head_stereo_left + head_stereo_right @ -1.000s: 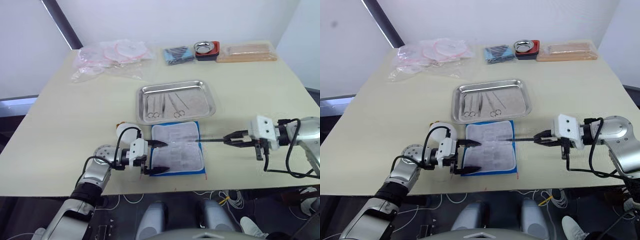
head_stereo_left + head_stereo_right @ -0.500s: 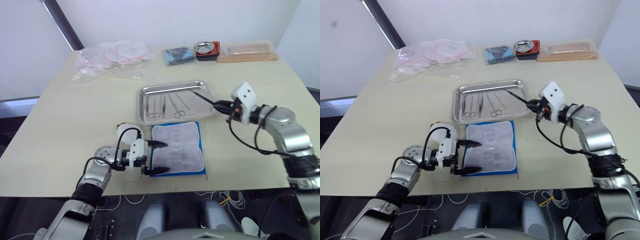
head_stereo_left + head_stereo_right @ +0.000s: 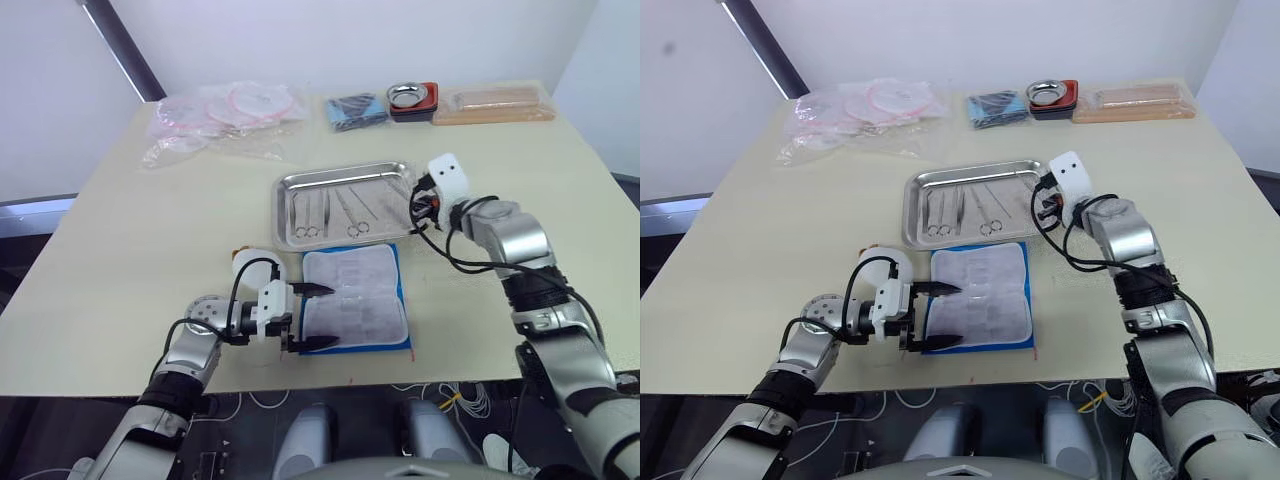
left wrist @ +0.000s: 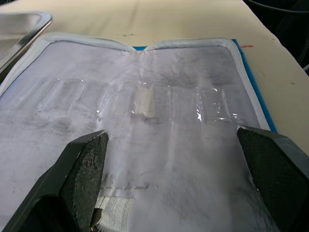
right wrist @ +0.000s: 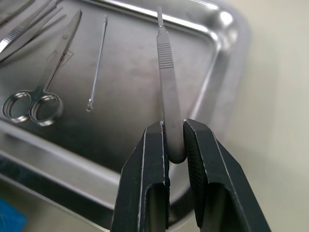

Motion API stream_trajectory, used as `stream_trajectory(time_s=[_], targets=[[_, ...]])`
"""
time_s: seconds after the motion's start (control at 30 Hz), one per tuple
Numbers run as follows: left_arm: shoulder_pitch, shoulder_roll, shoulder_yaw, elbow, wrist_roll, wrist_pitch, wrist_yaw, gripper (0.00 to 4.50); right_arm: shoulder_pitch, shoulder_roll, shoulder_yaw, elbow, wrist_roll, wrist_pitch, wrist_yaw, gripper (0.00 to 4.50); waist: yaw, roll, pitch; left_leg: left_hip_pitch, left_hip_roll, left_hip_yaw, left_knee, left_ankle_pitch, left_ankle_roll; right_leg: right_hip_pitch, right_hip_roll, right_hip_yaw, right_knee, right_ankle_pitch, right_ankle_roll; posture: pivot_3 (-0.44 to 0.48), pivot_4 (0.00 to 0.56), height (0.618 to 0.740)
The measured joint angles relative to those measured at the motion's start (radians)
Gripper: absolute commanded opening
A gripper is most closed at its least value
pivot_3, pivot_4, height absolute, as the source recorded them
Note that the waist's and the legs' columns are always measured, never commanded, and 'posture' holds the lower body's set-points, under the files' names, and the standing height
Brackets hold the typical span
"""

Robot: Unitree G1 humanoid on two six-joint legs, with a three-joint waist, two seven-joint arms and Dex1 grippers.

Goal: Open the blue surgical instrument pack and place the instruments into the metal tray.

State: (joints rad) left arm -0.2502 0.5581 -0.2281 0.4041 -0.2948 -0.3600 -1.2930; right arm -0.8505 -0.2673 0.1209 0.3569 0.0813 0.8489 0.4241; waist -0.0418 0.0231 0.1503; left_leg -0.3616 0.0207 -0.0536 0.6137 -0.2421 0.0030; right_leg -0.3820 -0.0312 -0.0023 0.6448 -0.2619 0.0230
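Observation:
The blue surgical instrument pack lies open on the table, its grey-white lining facing up with its slots empty. My left gripper is open, its fingers spread over the pack's left edge. The metal tray sits just beyond the pack. Lying in it are instruments: ring-handled scissors, a thin probe and tweezers. My right gripper is shut on a slim flat-handled instrument and hovers over the tray's right end.
Along the table's far edge lie clear plastic bags, a small dark blue folded bundle, a round metal bowl in a red dish and a flat tan box. Bare tabletop lies left and right of the tray.
My right gripper has carried the slim instrument from beside the pack's right edge up and left to the tray's right end. The left gripper has stayed open at the pack.

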Motion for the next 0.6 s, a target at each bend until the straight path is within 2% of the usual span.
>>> stream_trajectory(time_s=[0.2, 0.37, 0.43, 0.47, 0.57, 0.6], targets=[[0.001, 0.000, 0.000, -0.001, 0.000, 0.000, 0.002, 4.50, -0.061, 0.090, -0.022, 0.095, 0.001, 0.041, -0.084, 0.01, 0.000, 0.000, 0.000, 0.000, 0.000, 0.000, 0.000, 0.000, 0.000, 0.000, 0.000, 0.000, 0.001, 0.000, 0.000, 0.000, 0.150, 0.740], [0.001, 0.000, 0.000, -0.002, 0.000, 0.000, 0.003, 4.50, -0.079, 0.114, -0.039, 0.134, 0.000, 0.044, -0.117, 0.01, -0.001, 0.000, 0.000, 0.000, 0.000, 0.000, 0.000, 0.000, 0.000, 0.000, 0.001, 0.000, 0.001, 0.000, 0.000, 0.000, 0.150, 0.740], [0.003, 0.001, 0.002, -0.002, 0.000, 0.000, 0.003, 4.50, -0.079, 0.108, -0.020, 0.138, -0.005, 0.043, -0.102, 1.05, -0.001, 0.000, 0.000, 0.000, 0.000, 0.000, 0.000, 0.000, 0.000, -0.001, 0.001, 0.001, 0.001, 0.000, 0.000, 0.000, 0.150, 0.740], [0.003, 0.001, 0.002, -0.003, 0.000, 0.000, 0.003, 4.50, -0.079, 0.108, -0.015, 0.138, -0.006, 0.043, -0.099, 1.17, -0.001, 0.000, 0.000, 0.000, 0.000, 0.000, 0.000, 0.000, 0.000, -0.001, 0.001, 0.001, 0.001, 0.000, 0.000, 0.000, 0.150, 0.740], [0.005, 0.001, 0.002, -0.004, 0.000, 0.000, 0.007, 4.50, -0.079, 0.103, -0.003, 0.137, -0.010, 0.041, -0.081, 2.83, -0.001, 0.000, 0.000, 0.000, 0.000, 0.000, 0.000, 0.000, 0.000, -0.001, 0.001, 0.001, 0.001, 0.000, 0.000, 0.000, 0.150, 0.740], [0.005, 0.001, 0.002, -0.004, 0.000, 0.000, 0.007, 4.50, -0.079, 0.103, -0.003, 0.136, -0.010, 0.041, -0.080, 3.03, -0.001, 0.000, 0.000, 0.000, 0.000, 0.000, 0.000, 0.000, 0.000, -0.001, 0.001, 0.001, 0.001, 0.000, 0.000, 0.000, 0.150, 0.740]])
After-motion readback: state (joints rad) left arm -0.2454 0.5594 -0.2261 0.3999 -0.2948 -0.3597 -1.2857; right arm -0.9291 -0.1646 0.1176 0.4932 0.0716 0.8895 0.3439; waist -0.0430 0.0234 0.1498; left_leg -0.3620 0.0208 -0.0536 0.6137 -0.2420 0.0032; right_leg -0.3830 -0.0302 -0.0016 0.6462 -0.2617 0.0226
